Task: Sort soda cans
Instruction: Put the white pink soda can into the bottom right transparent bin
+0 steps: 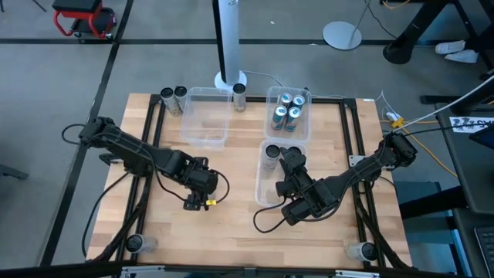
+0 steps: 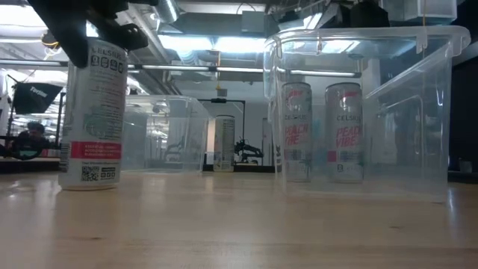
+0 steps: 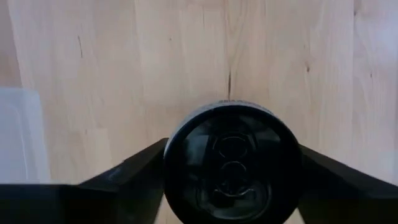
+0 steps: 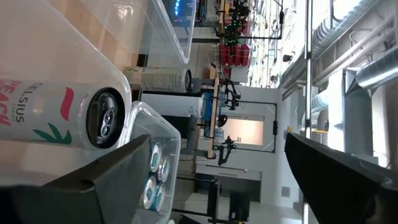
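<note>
Left pincer (image 1: 196, 202) stands over the front-left part of the wooden tabletop (image 1: 231, 232), its two dark fingers (image 3: 130, 171) set on either side of an upright white can (image 2: 91, 112). The left wrist view looks down on this can's dark top, with a finger close against each flank; whether the fingers press the wall or only bracket it cannot be told. The can stands on bare wood, apart from every bin.

Right pincer (image 1: 292, 164) hangs with jaws spread wide above the near clear bin (image 1: 262, 193), gripping nothing. Just beyond its fingertips, at the far end of that bin, stand two white-and-pink cans (image 1: 279, 153), seen side by side in the low view (image 2: 321, 131).

Farther from the right pincer, the small far bin (image 1: 272, 127) holds four blue-and-silver cans (image 1: 285, 112) in a tight cluster. Beyond the left pincer lies a large clear bin (image 1: 204, 116) with no can visible inside it. One can (image 1: 239, 96) stands at this bin's far right corner, outside its wall, and a pair of cans (image 1: 174, 99) stands outside its far left corner.

Two further cans rest at the front corners of the tabletop, one on the left (image 1: 135, 244) and one on the right (image 1: 366, 251).
</note>
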